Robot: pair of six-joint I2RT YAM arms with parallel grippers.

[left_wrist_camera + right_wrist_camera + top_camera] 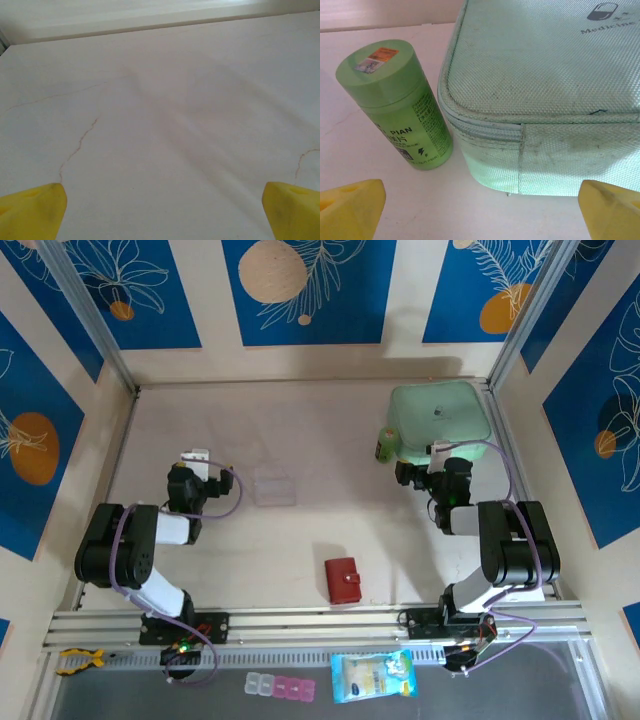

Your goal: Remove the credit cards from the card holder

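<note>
1. Nearest to me, outside the front rail, lie a clear-and-pink sectioned pill box (280, 686) and a blue-and-yellow foil packet (372, 676). Neither belongs to this job.
2. Just beyond the rail, between my two arm bases, the small red leather-like folding card holder (343, 581) lies flat on the pale worktop (300, 430). It is folded shut with its snap tab across the edge.
3. I judge the credit cards to be still inside it, hidden by the cover. The task is therefore at its very start: the snap must be undone, the holder opened, and each card drawn out.
4. Farther out, near the middle, sits a small transparent plastic tray (274, 487). I cannot tell whether anything lies in it.
5. My left hand (160, 212) hangs over bare worktop to the left of that tray, fingers spread wide and gripping nothing, well apart from the card holder.
6. My right hand (480, 212) is likewise spread wide and empty, pointing at the far right corner.
7. Just ahead of it stands a round light-green plastic bottle (395, 105), upright with its lid on.
8. Beside the bottle rests a mint-green woven fabric case (545, 75), zipped shut, its contents hidden.
</note>
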